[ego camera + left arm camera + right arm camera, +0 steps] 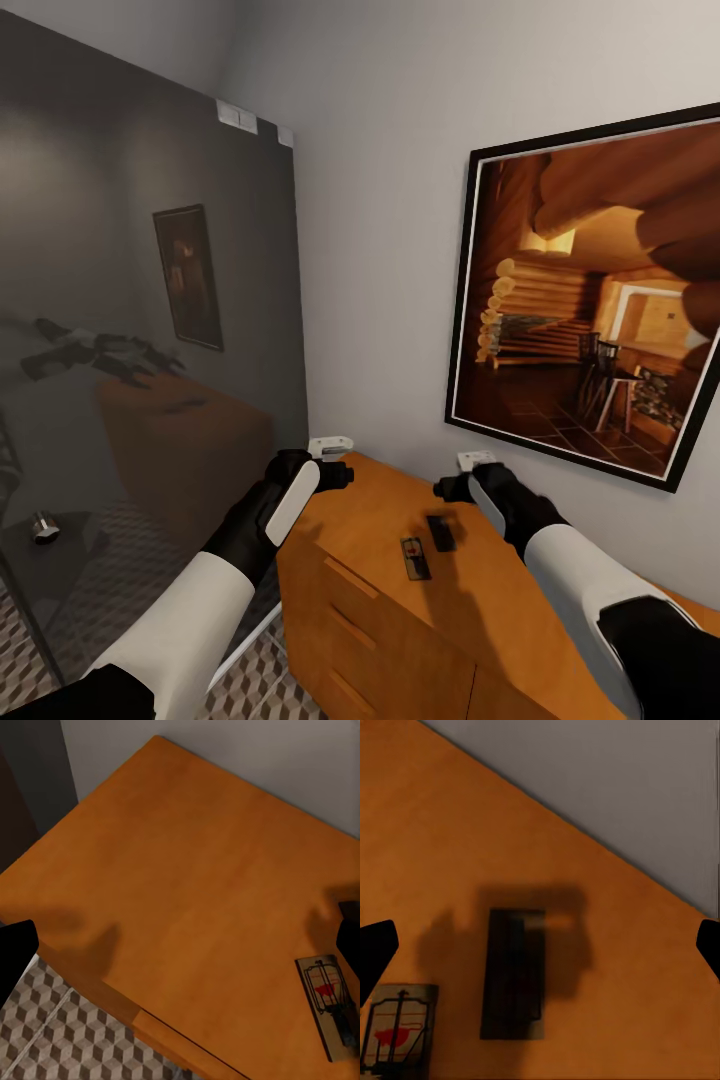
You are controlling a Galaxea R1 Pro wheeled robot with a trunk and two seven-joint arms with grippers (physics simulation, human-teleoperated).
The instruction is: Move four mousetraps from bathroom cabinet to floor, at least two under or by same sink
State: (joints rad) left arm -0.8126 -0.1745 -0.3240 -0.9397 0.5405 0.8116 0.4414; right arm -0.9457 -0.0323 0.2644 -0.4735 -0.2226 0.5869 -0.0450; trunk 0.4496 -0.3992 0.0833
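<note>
You're looking at two mousetraps on the cabinet [400, 640] top: one lit mousetrap [415, 558] showing its red mark, one shadowed mousetrap [440, 532] just beside it, nearer the wall. Left to right: a glass shower panel [150, 330] is reflecting the room, with the cube-pattern bathroom floor [250, 690] showing below it. Your left gripper [340, 473] is hovering over the cabinet's left edge, fingers spread, holding nothing. Your right gripper [447, 488] is hanging above the shadowed trap, fingertips wide apart at both edges of its wrist view, empty. A framed log-cabin picture [590, 300] is hanging on the wall at right. Nothing is sitting between the grippers and the traps.
</note>
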